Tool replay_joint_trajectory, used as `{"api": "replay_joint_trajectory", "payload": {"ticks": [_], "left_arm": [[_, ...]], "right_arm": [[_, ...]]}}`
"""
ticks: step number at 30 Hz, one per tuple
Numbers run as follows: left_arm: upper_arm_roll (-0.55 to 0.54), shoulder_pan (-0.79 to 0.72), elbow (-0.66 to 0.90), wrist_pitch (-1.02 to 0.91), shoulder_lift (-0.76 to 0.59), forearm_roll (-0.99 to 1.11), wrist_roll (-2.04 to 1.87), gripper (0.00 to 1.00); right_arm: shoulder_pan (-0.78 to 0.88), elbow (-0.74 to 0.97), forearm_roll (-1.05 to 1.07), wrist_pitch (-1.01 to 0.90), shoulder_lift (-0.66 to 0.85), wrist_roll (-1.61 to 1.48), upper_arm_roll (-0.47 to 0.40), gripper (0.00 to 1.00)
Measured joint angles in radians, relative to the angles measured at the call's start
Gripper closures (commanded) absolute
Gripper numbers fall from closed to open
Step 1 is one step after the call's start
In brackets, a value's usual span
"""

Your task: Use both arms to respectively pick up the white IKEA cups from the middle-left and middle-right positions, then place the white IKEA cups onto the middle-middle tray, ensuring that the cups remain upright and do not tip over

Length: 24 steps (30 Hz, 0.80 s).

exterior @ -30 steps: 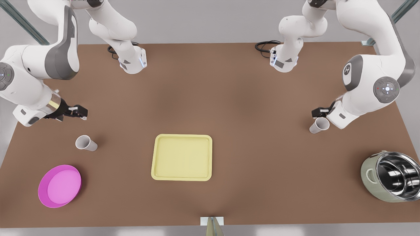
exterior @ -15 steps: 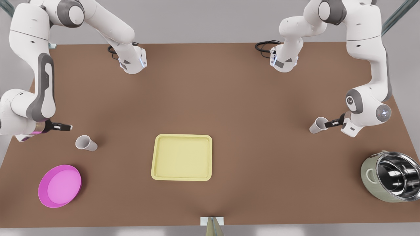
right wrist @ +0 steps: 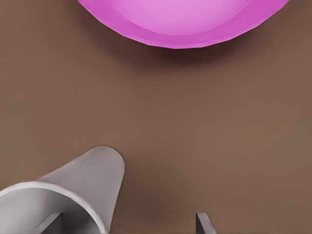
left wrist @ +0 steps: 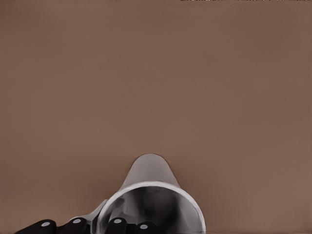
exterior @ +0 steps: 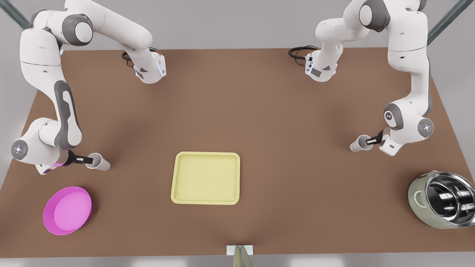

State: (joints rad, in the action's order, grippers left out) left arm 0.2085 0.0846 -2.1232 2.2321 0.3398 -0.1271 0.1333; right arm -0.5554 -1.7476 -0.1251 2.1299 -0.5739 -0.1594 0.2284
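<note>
**A:** Right gripper [exterior: 89, 160] first: why so low?

**B:** I'd say to pinch the wall of the white cup [exterior: 99, 162]. It is spread wide, with one finger in the mouth and one outside. The magenta dish [right wrist: 185, 39] lies beyond it.

**A:** And the left gripper [exterior: 371, 140]?

**B:** It is at the other cup [exterior: 358, 144], by the rim. Clamped or not, I cannot tell. Both cups are plain, tapered and upright. The tray [exterior: 206, 154] lies between the grippers, well apart from each.

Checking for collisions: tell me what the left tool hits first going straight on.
The left tool probably meets its cup at once; beyond it, bare table.
</note>
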Motion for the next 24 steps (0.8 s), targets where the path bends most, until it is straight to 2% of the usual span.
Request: {"api": "replay_joint_trajectory", "payload": {"ticks": [3,4,5,7,8,12,16,19,20,22,24], "left_arm": [[-0.023,-0.015,0.019,-0.01,-0.03,-0.008,0.007,0.79],[-0.03,-0.041,0.064,-0.028,-0.038,-0.008,0.01,0.79],[-0.041,-0.067,0.14,-0.057,-0.033,-0.005,0.011,0.79],[-0.067,-0.146,0.325,-0.128,0.008,0.001,0.002,0.79],[-0.097,-0.206,0.405,-0.159,0.044,0.003,-0.013,0.79],[-0.26,-0.407,0.674,-0.226,0.244,0.006,-0.145,0.79],[-0.387,-0.445,0.779,-0.191,0.36,0.005,-0.321,0.79],[-0.413,-0.525,0.911,-0.146,0.457,0.019,-0.449,0.79],[-0.409,-0.552,0.974,-0.133,0.498,0.023,-0.488,0.79],[-0.393,-0.597,1.063,-0.111,0.557,0.028,-0.56,0.79],[-0.376,-0.622,1.081,-0.095,0.583,0.03,-0.624,0.79]], "right_arm": [[0.0,-0.001,0.0,0.025,-0.024,-0.005,0.0,0.0],[-0.001,-0.002,0.0,0.032,-0.031,-0.006,0.0,0.08],[-0.002,-0.003,0.001,0.037,-0.035,-0.008,0.0,0.21],[-0.002,-0.003,0.003,0.045,-0.036,-0.015,0.0,0.7],[-0.001,-0.003,0.007,0.047,-0.035,-0.02,0.0,0.78],[0.03,0.003,0.021,0.044,-0.02,-0.047,0.001,0.79],[0.052,0.029,0.005,0.022,-0.001,-0.049,0.035,0.79],[0.073,0.082,0.002,-0.01,0.0,-0.05,0.191,0.79],[0.128,0.103,0.003,-0.016,-0.004,-0.046,0.217,0.79],[0.269,0.153,0.002,-0.023,-0.021,-0.021,0.238,0.79],[0.382,0.197,0.0,-0.01,-0.049,0.018,0.244,0.79]]}}
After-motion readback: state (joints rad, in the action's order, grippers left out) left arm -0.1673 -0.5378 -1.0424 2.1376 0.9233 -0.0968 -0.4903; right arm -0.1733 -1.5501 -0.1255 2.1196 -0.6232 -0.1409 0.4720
